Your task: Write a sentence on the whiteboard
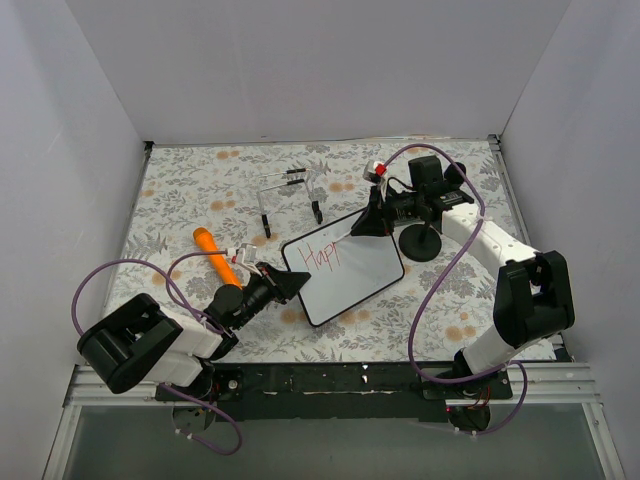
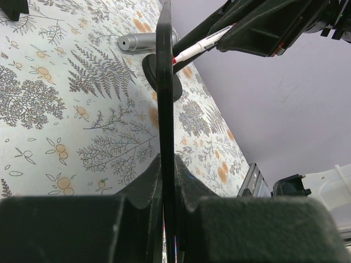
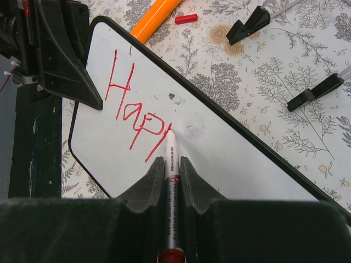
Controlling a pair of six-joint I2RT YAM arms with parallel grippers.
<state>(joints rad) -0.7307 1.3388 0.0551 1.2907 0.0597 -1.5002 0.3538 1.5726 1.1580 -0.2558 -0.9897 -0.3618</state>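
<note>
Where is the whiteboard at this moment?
In the top view the whiteboard is mid-table, its left edge clamped by the left gripper, the right gripper pressing its marker onto it, the wire stand just beyond.

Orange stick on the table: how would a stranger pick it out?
On the floral tablecloth, find the whiteboard at the middle. Left of it, beside the left end effector gripping the board's edge, lies the orange stick: the only bright orange thing, smooth and rounded, unlike the clear wire stand behind.
</note>
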